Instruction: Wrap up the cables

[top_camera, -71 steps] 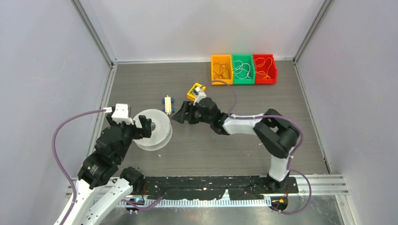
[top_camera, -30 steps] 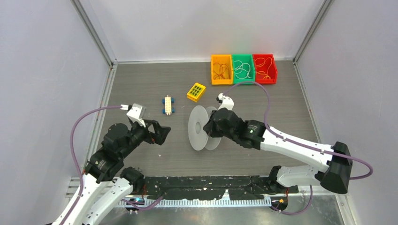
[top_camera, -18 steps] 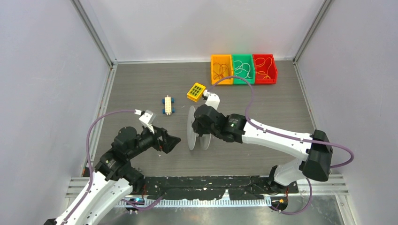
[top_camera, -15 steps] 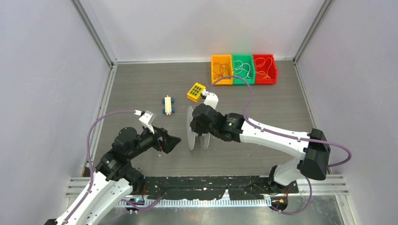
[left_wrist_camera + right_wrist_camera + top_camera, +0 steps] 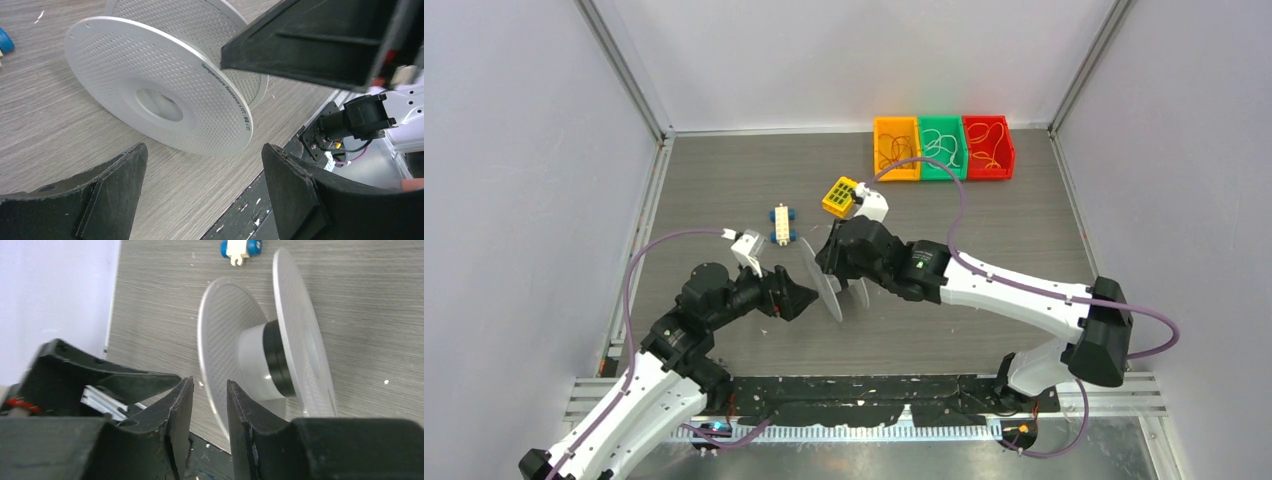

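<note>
On the tabletop (image 5: 724, 180), the spool (image 5: 829, 288) now stands on its rims near the left tool (image 5: 799, 297), which has closed in, spread wide, spool just ahead; the right tool (image 5: 828, 262) has let go of it. The cables (image 5: 895, 152) lie far beyond both, in the three bins (image 5: 876, 148): wrapping hasn't begun.

left gripper (image 5: 803, 298) moved close beside spool (image 5: 825, 284); spool turned, still on its rims

White arms (image 5: 1024, 297), black joints (image 5: 1104, 345), mauve cables (image 5: 964, 205)
</note>
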Available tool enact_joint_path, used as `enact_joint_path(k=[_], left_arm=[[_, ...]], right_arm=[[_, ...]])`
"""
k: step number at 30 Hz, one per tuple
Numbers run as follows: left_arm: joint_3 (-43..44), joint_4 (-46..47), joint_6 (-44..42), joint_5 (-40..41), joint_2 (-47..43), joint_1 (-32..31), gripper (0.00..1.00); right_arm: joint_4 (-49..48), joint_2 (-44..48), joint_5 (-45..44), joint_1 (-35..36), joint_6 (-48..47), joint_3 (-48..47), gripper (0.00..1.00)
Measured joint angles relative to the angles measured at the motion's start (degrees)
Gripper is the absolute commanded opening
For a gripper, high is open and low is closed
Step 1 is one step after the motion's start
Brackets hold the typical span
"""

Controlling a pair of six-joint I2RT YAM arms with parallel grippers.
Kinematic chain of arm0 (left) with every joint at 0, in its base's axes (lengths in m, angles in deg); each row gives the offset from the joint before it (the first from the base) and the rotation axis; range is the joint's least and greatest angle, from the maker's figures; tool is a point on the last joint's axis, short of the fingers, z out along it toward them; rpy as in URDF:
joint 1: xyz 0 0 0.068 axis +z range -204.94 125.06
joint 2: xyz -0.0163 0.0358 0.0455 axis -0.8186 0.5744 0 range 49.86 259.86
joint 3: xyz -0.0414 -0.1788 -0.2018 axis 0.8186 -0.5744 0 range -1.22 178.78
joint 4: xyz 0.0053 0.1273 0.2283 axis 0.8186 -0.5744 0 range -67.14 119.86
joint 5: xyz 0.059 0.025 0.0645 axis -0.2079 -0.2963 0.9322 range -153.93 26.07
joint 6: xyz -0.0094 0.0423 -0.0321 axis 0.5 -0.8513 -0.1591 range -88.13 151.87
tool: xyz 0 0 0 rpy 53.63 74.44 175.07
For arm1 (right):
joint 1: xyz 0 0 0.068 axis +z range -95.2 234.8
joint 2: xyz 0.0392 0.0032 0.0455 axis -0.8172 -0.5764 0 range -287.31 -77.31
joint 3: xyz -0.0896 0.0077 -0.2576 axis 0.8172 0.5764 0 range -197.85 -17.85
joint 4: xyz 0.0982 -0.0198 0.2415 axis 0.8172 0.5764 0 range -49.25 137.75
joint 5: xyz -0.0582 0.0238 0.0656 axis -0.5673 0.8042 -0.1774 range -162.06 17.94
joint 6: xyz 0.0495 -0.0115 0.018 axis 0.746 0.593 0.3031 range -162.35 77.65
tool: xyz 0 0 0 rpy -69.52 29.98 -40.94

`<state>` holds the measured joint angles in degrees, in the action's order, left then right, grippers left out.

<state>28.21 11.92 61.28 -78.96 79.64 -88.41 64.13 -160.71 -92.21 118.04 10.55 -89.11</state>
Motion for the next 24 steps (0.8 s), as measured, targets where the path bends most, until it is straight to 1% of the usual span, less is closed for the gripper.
enact_joint_path(k=[4, 5, 7, 12, 16, 19, 22, 24], left_arm=[[0.07, 0.48, 0.85, 0.39, 0.96, -0.44, 0.84], [0.22, 0.46, 1.25, 0.76, 1.16, -0.52, 0.84], [1.33, -0.20, 1.95, 2.21, 2.10, -0.66, 0.83], [5.05, -0.90, 2.97, 4.90, 5.62, -0.79, 0.83], [6.21, -1.42, 3.34, 6.56, 8.22, -1.11, 0.81], [10.95, -4.02, 4.33, 10.56, 12.37, -1.81, 0.75], [17.03, -7.85, 5.81, 16.28, 17.90, -3.13, 0.74], [21.11, -10.78, 6.54, 21.09, 21.31, -5.22, 0.72]], right_arm=[[-3.08, 3.69, 0.76, -0.02, -0.46, 0.79, 0.44], [-4.42, 5.60, 0.92, -0.02, -0.85, 1.75, 0.46], [-6.38, 9.88, 0.94, -0.02, -2.47, 3.93, 0.48], [-10.64, 19.43, 0.28, -0.33, -9.81, 10.67, 0.52], [-10.97, 22.27, 0.13, -1.18, -15.45, 15.85, 0.56], [-10.08, 24.09, -0.59, -1.49, -18.27, 20.24, 0.57], [-9.38, 27.04, -1.29, -1.53, -20.02, 23.87, 0.58], [-9.99, 28.79, -1.68, -1.53, -21.20, 25.86, 0.59]])
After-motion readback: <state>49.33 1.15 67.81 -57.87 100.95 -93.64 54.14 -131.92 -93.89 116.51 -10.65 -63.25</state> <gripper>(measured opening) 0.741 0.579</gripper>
